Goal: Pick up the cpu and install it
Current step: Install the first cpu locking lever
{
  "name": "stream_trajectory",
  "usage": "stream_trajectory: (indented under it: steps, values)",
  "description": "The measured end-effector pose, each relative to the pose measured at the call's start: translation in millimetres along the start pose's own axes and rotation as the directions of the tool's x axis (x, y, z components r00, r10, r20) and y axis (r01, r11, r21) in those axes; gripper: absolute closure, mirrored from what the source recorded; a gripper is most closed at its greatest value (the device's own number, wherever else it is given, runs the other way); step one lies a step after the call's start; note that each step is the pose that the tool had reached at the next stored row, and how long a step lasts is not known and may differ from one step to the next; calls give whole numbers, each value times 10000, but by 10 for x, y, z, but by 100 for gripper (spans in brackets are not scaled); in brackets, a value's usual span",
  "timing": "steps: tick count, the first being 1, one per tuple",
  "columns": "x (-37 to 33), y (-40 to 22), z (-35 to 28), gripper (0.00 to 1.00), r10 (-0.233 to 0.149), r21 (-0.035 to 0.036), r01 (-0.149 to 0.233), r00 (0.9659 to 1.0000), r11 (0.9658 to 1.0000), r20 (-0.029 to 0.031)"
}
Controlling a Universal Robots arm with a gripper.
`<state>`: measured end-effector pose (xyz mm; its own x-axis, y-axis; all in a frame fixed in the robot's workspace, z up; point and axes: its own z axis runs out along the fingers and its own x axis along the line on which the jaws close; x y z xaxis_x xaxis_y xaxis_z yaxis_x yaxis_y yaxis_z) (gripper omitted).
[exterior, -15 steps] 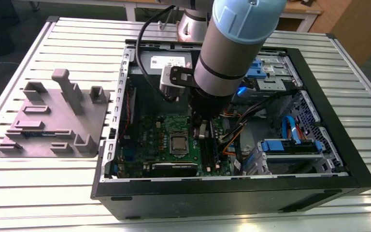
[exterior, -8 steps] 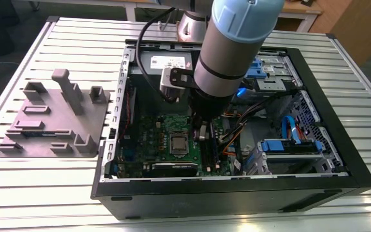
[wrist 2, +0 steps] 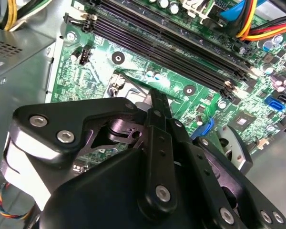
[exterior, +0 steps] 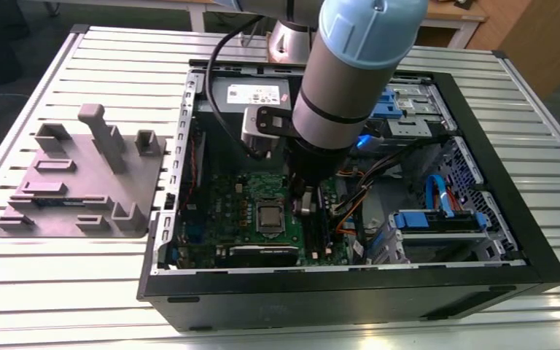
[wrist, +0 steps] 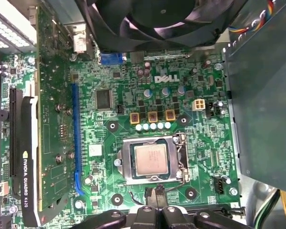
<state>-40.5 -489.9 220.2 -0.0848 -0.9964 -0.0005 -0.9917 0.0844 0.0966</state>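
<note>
- While I hold the arm inside the open computer case (exterior: 358,288), the cpu (wrist: 150,160) sits flat in its socket (wrist: 155,179) on the green motherboard (wrist: 200,138), silver top up.
- From here I judge the chip light, rigid and thin, with a smooth metal lid that could slip; its underside contacts are fragile, so I would take it by two opposite edges, level, never pressing it at a tilt.
- My gripper (wrist: 156,196) hangs just beside the socket's edge, near the memory slots (wrist 2: 171,45); its fingertips look drawn close together with nothing between them.
- The cpu lies clear of the fingertips, apart from them and untouched.
- Across the socket stands the graphics card (wrist: 26,157), and the case fan (wrist: 157,21) sits beyond the board's far edge.
</note>
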Motion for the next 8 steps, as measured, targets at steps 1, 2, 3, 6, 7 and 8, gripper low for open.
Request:
stream_trajectory:
  steps: [1,2,3,6,7,8]
  values:
    - [2,-1,5,90,-22,2,22,10000,10000,-13]
    - [4,-2,11,90,-48,3,48,10000,10000,-41]
    - [7,-2,17,90,-72,4,72,10000,10000,-67]
    - [15,-5,37,90,-198,6,198,9997,9998,-113]
    - [19,-6,41,90,-252,6,252,9996,9997,-118]
    - [24,-7,44,90,-298,6,298,9995,9996,-121]
